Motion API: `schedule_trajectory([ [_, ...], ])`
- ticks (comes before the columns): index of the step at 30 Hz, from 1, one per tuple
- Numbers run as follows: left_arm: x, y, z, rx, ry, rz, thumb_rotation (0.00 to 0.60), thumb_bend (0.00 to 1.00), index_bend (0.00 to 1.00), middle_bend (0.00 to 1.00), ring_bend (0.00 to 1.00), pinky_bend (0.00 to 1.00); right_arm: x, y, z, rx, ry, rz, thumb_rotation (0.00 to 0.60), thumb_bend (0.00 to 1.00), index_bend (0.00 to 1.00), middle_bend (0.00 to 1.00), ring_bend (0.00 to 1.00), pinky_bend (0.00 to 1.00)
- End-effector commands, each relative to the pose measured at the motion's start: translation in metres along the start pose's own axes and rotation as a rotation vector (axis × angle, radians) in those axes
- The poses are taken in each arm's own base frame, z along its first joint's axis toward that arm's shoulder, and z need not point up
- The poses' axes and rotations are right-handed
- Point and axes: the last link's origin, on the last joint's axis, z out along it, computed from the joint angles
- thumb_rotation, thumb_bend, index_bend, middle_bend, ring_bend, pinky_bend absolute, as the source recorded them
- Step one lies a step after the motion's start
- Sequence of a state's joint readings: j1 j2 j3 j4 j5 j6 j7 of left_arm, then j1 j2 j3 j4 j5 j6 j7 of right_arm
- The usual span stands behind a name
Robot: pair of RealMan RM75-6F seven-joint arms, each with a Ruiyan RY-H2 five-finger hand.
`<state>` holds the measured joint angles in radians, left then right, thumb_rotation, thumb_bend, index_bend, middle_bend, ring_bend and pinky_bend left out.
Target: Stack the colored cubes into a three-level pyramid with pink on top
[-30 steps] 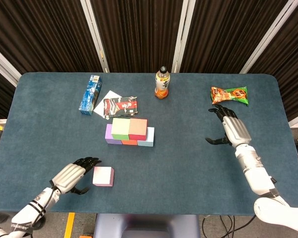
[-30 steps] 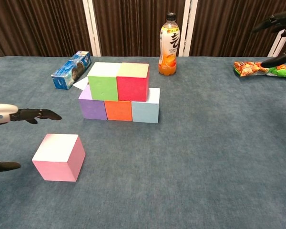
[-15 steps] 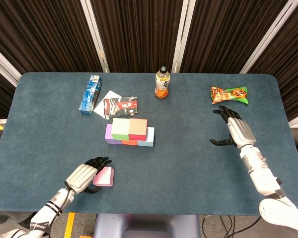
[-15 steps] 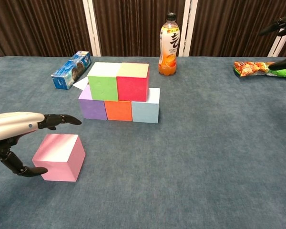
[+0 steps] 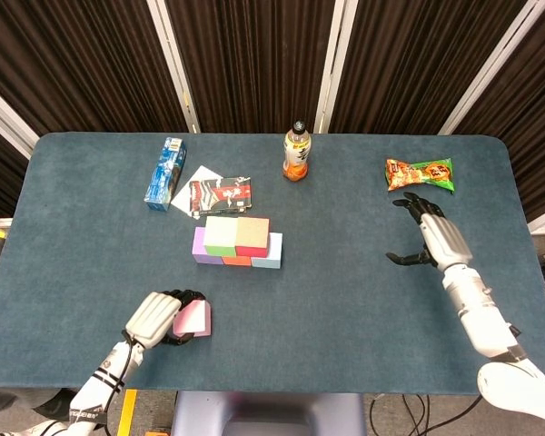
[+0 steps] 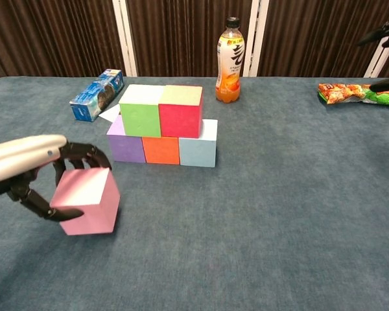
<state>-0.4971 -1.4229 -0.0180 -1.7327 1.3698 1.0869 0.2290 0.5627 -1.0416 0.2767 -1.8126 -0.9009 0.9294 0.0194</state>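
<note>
1. The left hand (image 6: 35, 170) grips the pink cube (image 6: 87, 202), fingers curled over its top and far side, thumb on the near side (the cube sits tilted in the chest view).
2. That cube is at the near left of the counter (image 5: 345, 300), well apart from the stack.
3. The stack: purple cube (image 6: 124, 144), orange cube (image 6: 161, 149) and light blue cube (image 6: 198, 149) in a row, green cube (image 6: 141, 111) and red cube (image 6: 180, 111) on top.
4. The right hand (image 5: 429, 238) hovers empty, fingers spread, near the snack bag (image 5: 420, 173).
</note>
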Motion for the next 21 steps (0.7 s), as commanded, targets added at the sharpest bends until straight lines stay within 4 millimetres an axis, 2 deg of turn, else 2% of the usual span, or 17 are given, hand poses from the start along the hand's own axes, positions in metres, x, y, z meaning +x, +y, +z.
schedule_trajectory([
  [1,0.034,0.004,0.004,-0.038,0.088,-0.072,0.600,0.29,0.46,0.51,0.48,0.52,0.005,0.000,-0.002,0.000,0.008,0.013,0.600,0.28,0.26,0.13,0.00,0.03],
  [8,0.126,0.005,0.022,-0.075,0.234,-0.103,0.600,0.29,0.45,0.49,0.46,0.50,0.021,0.005,-0.014,-0.008,0.027,0.048,0.600,0.28,0.26,0.13,0.00,0.03],
  [11,0.157,0.004,0.033,-0.077,0.268,-0.084,0.600,0.30,0.44,0.48,0.45,0.48,0.029,0.009,-0.020,-0.013,0.045,0.053,0.600,0.29,0.26,0.13,0.00,0.03],
  [15,0.178,0.007,0.054,-0.088,0.258,-0.081,0.600,0.30,0.44,0.48,0.44,0.47,0.035,0.011,-0.026,-0.019,0.056,0.060,0.600,0.28,0.26,0.13,0.00,0.03],
  [21,0.182,0.016,0.093,-0.106,0.179,-0.086,0.600,0.30,0.43,0.47,0.42,0.45,0.039,0.011,-0.030,-0.026,0.062,0.054,0.600,0.28,0.26,0.13,0.00,0.03],
])
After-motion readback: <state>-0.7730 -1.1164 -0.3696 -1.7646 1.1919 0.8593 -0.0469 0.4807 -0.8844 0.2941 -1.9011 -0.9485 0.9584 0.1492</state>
